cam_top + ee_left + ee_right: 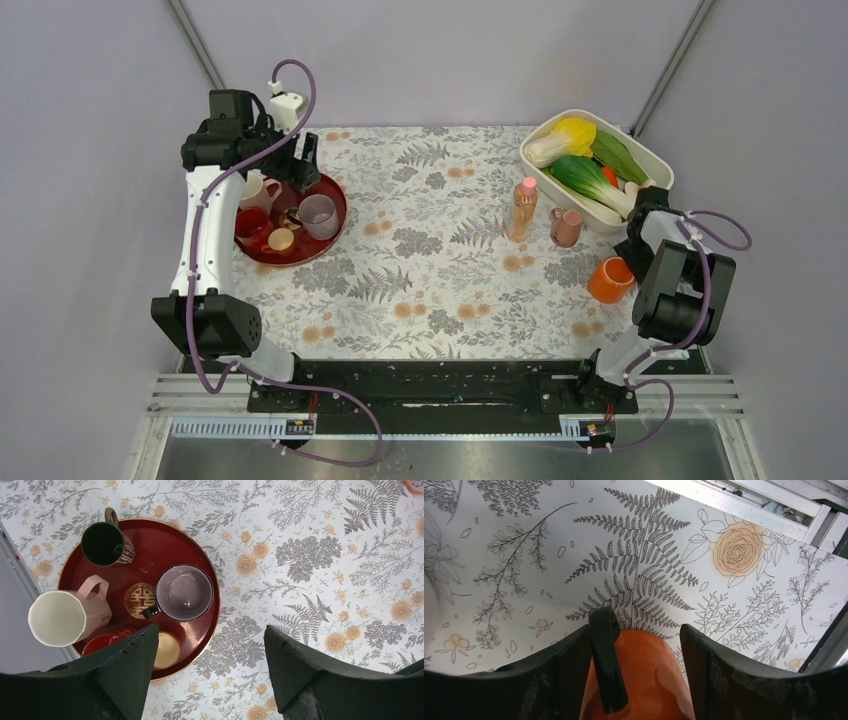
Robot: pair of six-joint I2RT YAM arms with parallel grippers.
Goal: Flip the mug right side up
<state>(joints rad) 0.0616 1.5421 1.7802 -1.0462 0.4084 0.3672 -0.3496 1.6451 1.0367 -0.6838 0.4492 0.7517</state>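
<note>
one tapered pink mug (pixel 67 614), whitish faceted mouth

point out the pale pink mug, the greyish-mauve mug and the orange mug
pale pink mug (pixel 62 616), left wrist view, on its whitish inside
greyish-mauve mug (pixel 184 592), left wrist view, on its inner bottom
orange mug (pixel 649 675), right wrist view, on its side wall

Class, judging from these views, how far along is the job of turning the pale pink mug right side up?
Done: the pale pink tapered ceramic mug stands mouth-up on the round red tray. In hand: nothing; the left gripper hangs open above the tray. The right gripper straddles an orange cup with a black handle. Left: seemingly nothing.
</note>
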